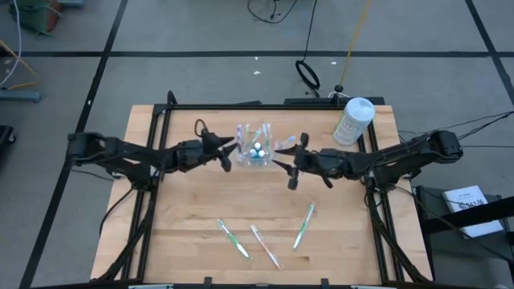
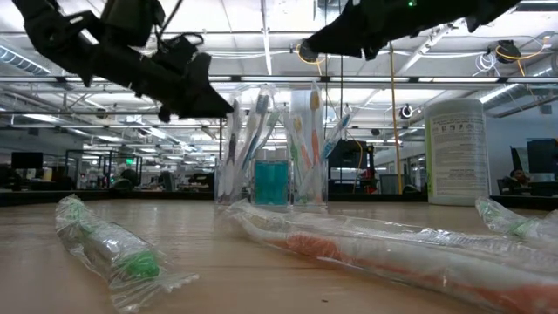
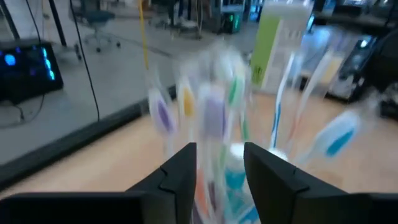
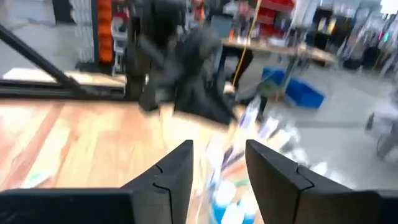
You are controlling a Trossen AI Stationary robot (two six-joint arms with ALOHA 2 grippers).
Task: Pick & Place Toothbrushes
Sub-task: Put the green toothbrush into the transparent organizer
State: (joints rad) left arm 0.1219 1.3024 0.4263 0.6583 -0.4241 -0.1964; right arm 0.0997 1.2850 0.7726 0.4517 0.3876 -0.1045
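Note:
A clear holder (image 1: 255,149) stands at the table's far middle with several toothbrushes (image 2: 261,131) upright in it, lower ends inside, heads up. Blue tubes with white caps (image 2: 271,183) stand in it too. Three wrapped toothbrushes lie flat near the front edge: one green (image 1: 234,238), one orange-pink (image 1: 265,245), one green (image 1: 303,225). My left gripper (image 1: 231,154) is open just left of the holder, and the brushes show beyond its fingers in the left wrist view (image 3: 219,158). My right gripper (image 1: 279,157) is open just right of the holder, which shows in the right wrist view (image 4: 217,155).
A white canister with a green label (image 1: 354,120) stands at the far right corner. A dark frame (image 1: 241,105) runs along the table's far edge and sides. Bare wood (image 1: 201,201) lies between the holder and the wrapped brushes.

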